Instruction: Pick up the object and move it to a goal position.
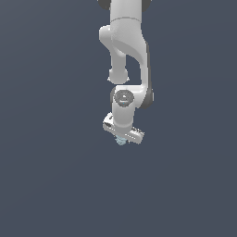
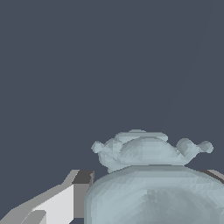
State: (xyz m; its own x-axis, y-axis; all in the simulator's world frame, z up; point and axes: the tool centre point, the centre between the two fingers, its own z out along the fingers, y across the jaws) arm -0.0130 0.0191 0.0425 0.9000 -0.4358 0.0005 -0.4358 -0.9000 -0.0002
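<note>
Presently the tool (image 1: pixel 121 137) is clamped on the object (image 1: pixel 121 140), which pokes out just below it and fills the lower centre and right of the wrist view close up, so transport appears underway; next: carry steadily to goal, unseen here.

Place: a simulator's bare render, no real room.
Backdrop: flat, dark slate-grey filled both views edge to edge.
Surfaces: smooth, untextured shading on the white arm (image 1: pixel 125 51) at upper centre.
Object (image 2: pixel 148 183): faceted, blocky polygon edges showed.
</note>
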